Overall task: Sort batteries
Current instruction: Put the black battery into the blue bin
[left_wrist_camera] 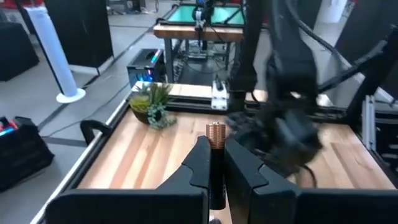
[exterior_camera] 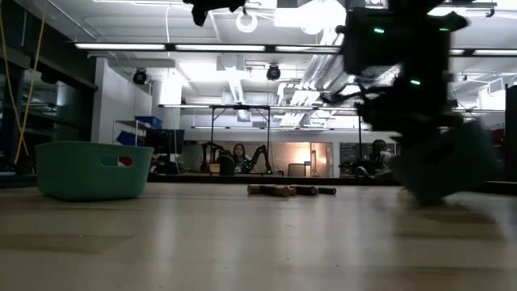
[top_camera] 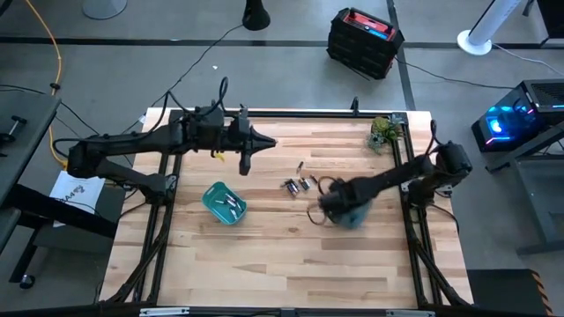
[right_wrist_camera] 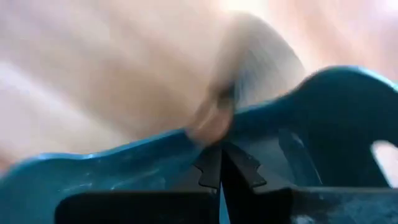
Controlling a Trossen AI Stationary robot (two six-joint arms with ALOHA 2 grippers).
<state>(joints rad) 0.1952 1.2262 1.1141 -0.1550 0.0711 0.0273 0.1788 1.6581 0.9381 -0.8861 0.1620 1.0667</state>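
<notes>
Wooden desk (top_camera: 264, 246) planks carry loose batteries (top_camera: 298, 183) at centre, with a teal bin (top_camera: 224, 202) at eight o'clock. One battery (left_wrist_camera: 216, 138) is clamped upright by the left end effector (left_wrist_camera: 215, 163); the second bin's (right_wrist_camera: 323, 118) rim is pinched by the fully closed right end effector (right_wrist_camera: 219, 167).

A bin (top_camera: 224, 202) is sitting on the table (top_camera: 264, 264) left of centre, with batteries (top_camera: 233, 204) lying in it. Loose batteries (top_camera: 298, 183) are lying near the table's middle, between that bin and a second bin (top_camera: 352, 216) to the right. The right gripper (top_camera: 330, 207) is moving the second bin by its rim. The left gripper (top_camera: 247, 161) is hanging above the table behind the first bin, holding a battery (left_wrist_camera: 216, 137). A small plant (top_camera: 382, 132) is standing at the far right corner.
</notes>
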